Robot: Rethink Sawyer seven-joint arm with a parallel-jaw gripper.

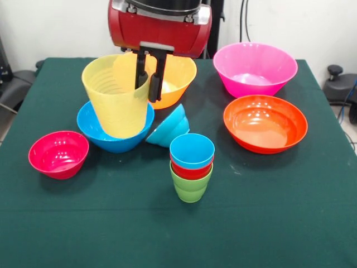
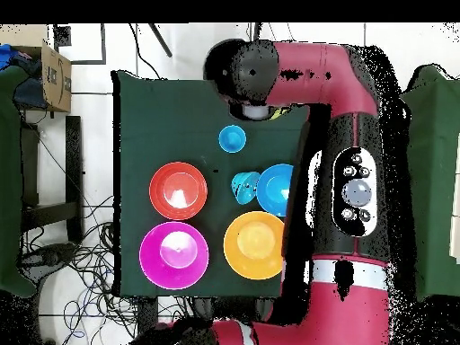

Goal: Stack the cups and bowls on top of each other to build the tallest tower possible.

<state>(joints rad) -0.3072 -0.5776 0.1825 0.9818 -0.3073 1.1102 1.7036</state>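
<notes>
Pinched on the rim of the yellow cup (image 1: pixel 117 103), the fingers (image 1: pixel 158 78) hold one wall of it between them, one inside and one outside, with the gripper (image 1: pixel 149 77) hanging from the red arm (image 1: pixel 159 25). The cup tilts and looks lifted over the blue bowl (image 1: pixel 111 134); whether its base touches the bowl I cannot tell.

Nearest the camera stands the tower (image 1: pixel 191 167): green cup (image 1: pixel 190 188) at the bottom, red cup (image 1: pixel 191 170) nested in it, light blue cup (image 1: pixel 192 149) on top. To one side sits the magenta bowl (image 1: pixel 58 153). Just behind the tower the small light blue bowl (image 1: pixel 169 129) lies tipped on its side against the blue bowl. Further back are the red-orange bowl (image 1: pixel 265 123), the yellow-orange bowl (image 1: pixel 173 75) behind the gripper, and the pink bowl (image 1: pixel 255 68) farthest off.

These pieces look light, stiff and glossy, so likely slippery. A rim pinch seems the right hold, since the tapered walls would slide out of a side squeeze. A light tower this narrow would probably topple at a nudge.
</notes>
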